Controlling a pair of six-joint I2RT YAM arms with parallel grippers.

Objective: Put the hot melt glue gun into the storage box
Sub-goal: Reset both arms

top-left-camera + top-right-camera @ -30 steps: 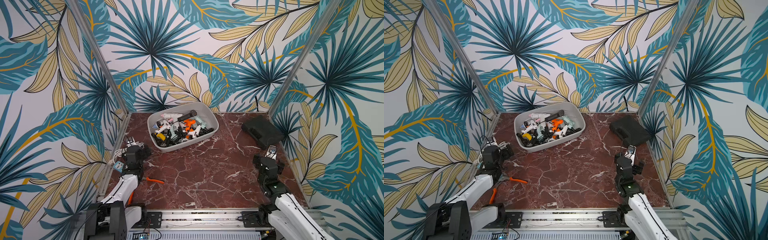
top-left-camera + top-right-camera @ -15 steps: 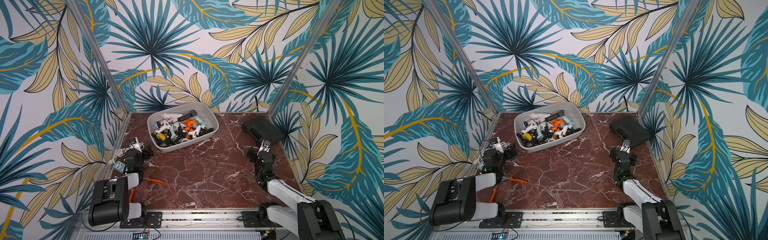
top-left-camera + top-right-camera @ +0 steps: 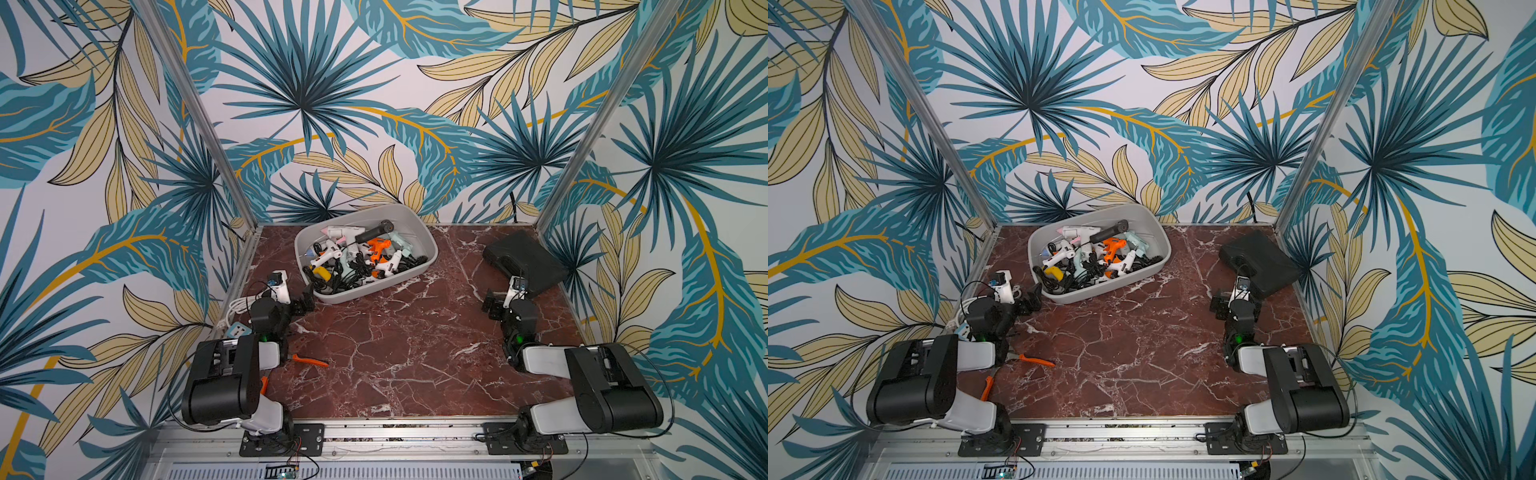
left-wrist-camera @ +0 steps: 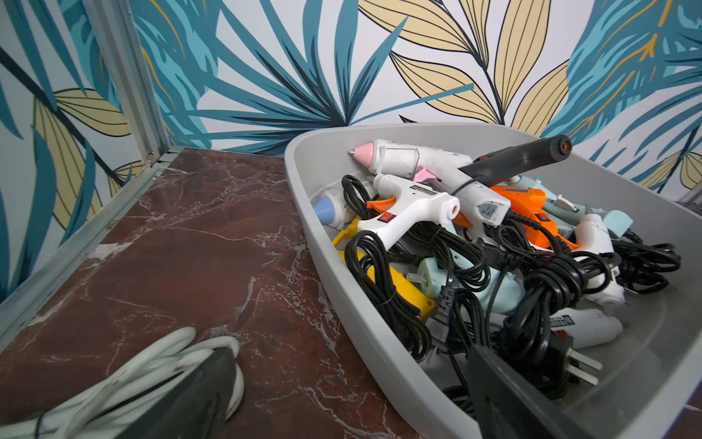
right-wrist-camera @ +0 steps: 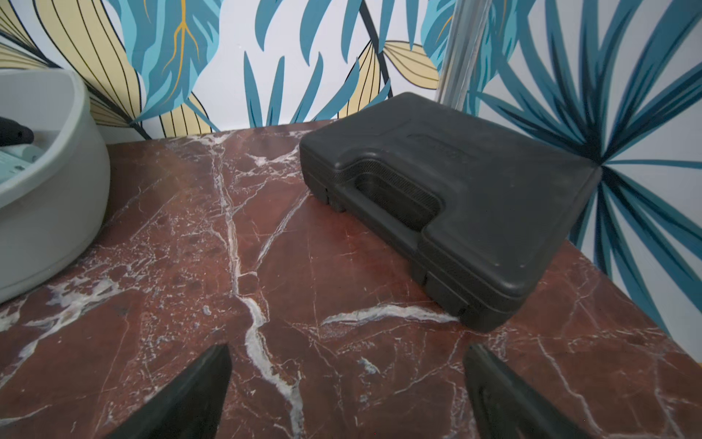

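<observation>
Holding nothing on either side. My left gripper [image 4: 351, 351] stands wide, and its dark fingers [image 4: 182, 395] are spread well apart. One finger shows against the white cable coil on the table, the other against the near wall of the storage box [image 3: 374, 289]. In both top views this gripper sits left of frame centre, just beside the box's lower-left corner. I cannot tell whether it touches.

My right gripper [image 5: 346, 347] is equally wide and empty. It sits low over the marble table [image 5: 266, 247], facing the black hard case [image 5: 475, 197] and apart from it. In both top views the case lies at right of frame, near the back corner post.

The storage box is a light grey tub at upper centre of both top views.
- Every glue gun I can see lies inside it, in a heap.
- The heap includes a white gun with a pink tip [image 4: 399, 159], a black gun [image 4: 520, 157] propped across it, an orange gun [image 4: 528, 205] and a yellow gun [image 4: 399, 289].
- Black cords [image 4: 551, 289] are tangled through the heap.

Orange-handled pliers [image 3: 309, 360] lie on the table at lower left, partly under my left arm. A white cable coil [image 4: 152, 365] sits just beside the left gripper.
</observation>
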